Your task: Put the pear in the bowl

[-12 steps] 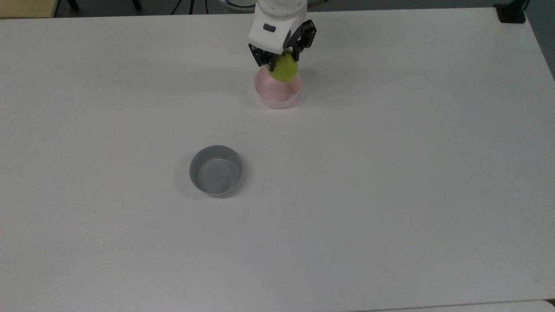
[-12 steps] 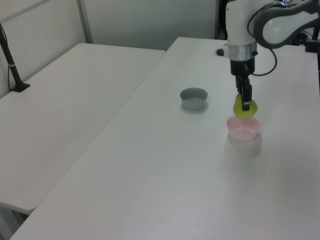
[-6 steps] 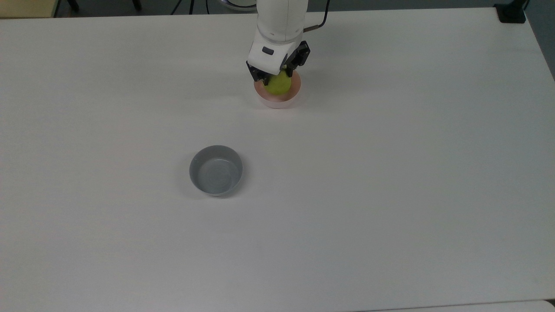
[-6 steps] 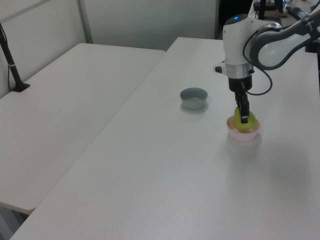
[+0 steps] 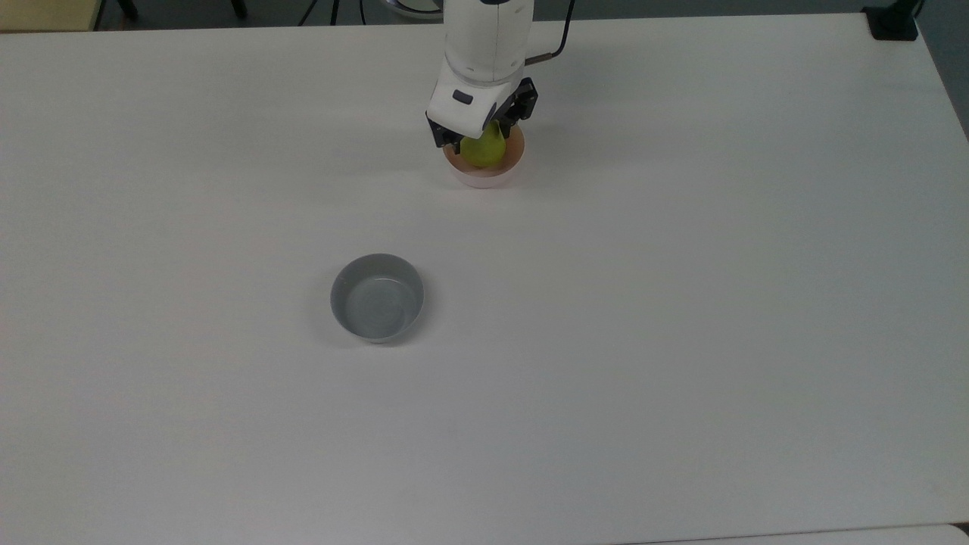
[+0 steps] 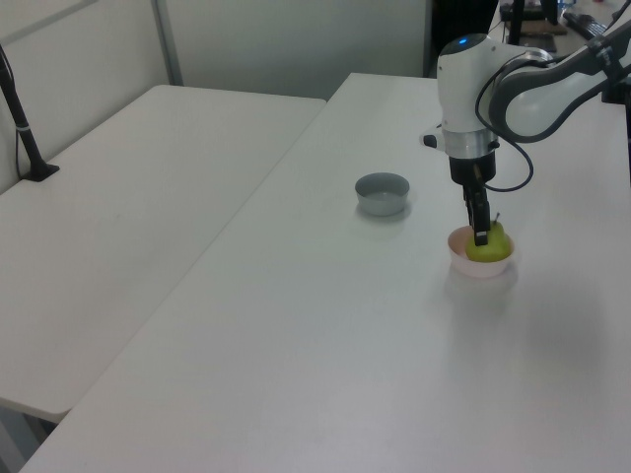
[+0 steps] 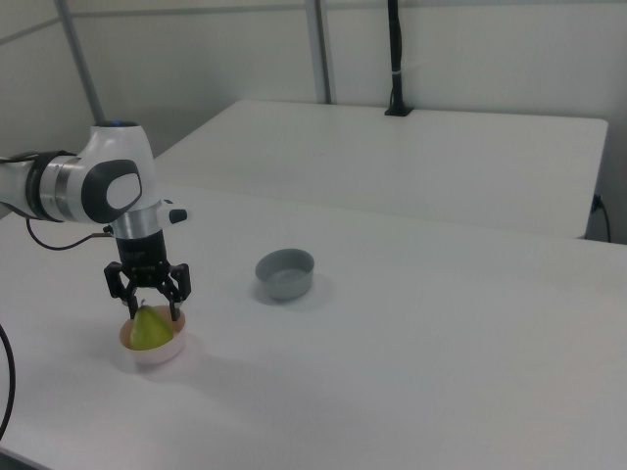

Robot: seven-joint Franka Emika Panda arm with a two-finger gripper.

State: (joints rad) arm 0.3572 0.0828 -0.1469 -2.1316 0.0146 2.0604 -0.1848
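Yellow-green, the pear (image 5: 484,151) sits inside the pink bowl (image 5: 484,175) with the gripper (image 7: 147,306) spread apart astride it, so a straight vertical lift should avoid nudging either.

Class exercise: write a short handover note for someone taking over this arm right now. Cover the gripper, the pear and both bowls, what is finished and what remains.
Gripper: open, fingers either side of the pear's top, just above the pink bowl.
Pear: sitting upright in the pink bowl, stem up.
Grey bowl: empty, standing apart, nearer the middle of the table.
Done: pear is in the bowl and appears released.
Left: lift the gripper straight up clear of the pear and retreat, probably without nudging the bowl.
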